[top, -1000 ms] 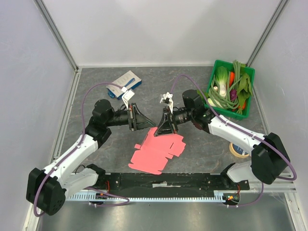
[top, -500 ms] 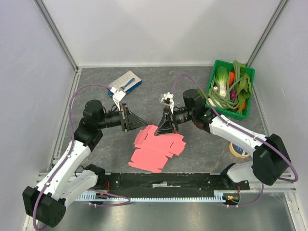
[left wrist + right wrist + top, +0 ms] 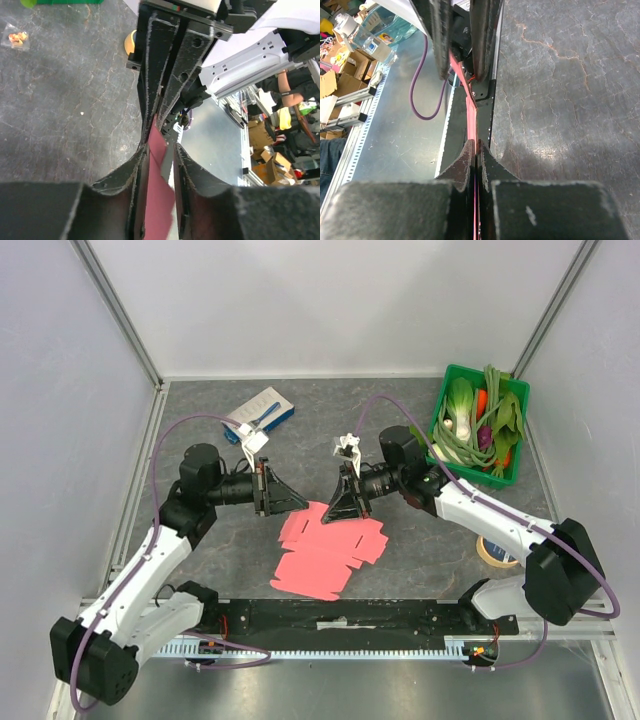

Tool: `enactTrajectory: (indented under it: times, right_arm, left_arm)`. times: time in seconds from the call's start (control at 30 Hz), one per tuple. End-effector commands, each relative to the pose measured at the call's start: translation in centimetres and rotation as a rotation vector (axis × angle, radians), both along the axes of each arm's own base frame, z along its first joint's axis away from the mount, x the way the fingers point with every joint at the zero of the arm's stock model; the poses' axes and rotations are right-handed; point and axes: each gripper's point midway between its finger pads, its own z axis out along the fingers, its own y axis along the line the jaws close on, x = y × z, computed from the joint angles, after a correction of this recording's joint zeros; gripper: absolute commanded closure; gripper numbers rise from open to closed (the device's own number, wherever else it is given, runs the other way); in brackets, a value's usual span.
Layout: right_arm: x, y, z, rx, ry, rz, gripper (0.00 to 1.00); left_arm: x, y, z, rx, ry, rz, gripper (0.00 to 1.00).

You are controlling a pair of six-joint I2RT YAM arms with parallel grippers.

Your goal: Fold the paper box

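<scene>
The pink paper box (image 3: 322,552) is held up off the grey table, its far edge lifted between the two grippers. My right gripper (image 3: 333,511) is shut on that edge; in the right wrist view the pink sheet (image 3: 469,107) runs edge-on into the closed jaws of the right gripper (image 3: 476,146). My left gripper (image 3: 300,504) faces it from the left. In the left wrist view a pink flap (image 3: 158,200) stands between the fingers of the left gripper (image 3: 161,150), resting against the left finger with a gap to the other. The left gripper is open.
A white-and-blue box (image 3: 262,412) lies at the back left. A green basket (image 3: 437,426) of vegetables stands at the back right. A tape roll (image 3: 493,551) sits by the right arm's base. The black base rail (image 3: 340,615) borders the near edge.
My left gripper drew back to the left, then came slightly right again. The box's left flap now shows spread out to the left. The right gripper has kept its hold and place.
</scene>
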Motion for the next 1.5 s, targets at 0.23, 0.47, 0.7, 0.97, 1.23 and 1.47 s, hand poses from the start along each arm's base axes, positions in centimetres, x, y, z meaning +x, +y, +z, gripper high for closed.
enactTrajectory:
  times: [0.23, 0.47, 0.7, 0.97, 1.23, 1.47]
  right_arm:
    - [0.1, 0.3, 2.6, 0.052, -0.078, 0.014, 1.0]
    - [0.0, 0.2, 2.7, 0.053, -0.081, 0.013, 1.0]
    - [0.0, 0.3, 2.6, 0.051, -0.077, 0.014, 1.0]
    - [-0.3, 0.3, 2.9, 0.058, -0.082, 0.022, 1.0]
    - [-1.1, 0.4, 3.5, 0.074, -0.094, 0.049, 1.0]
    - [-1.2, 0.4, 3.4, 0.073, -0.091, 0.05, 1.0]
  left_arm:
    - [2.7, 1.9, 2.0, 0.013, -0.102, 0.209, 0.57]
    - [0.9, -0.2, 1.2, 0.004, -0.085, 0.042, 0.81]
    - [-0.9, -0.8, 1.9, -0.048, -0.131, -0.061, 0.76]
    - [-0.1, -1.3, 0.2, 0.027, -0.083, -0.033, 0.71]
    - [-0.4, -1.9, -0.2, 0.051, -0.059, -0.089, 0.69]
    - [-2.5, -2.5, 0.7, -0.006, -0.07, -0.225, 0.68]
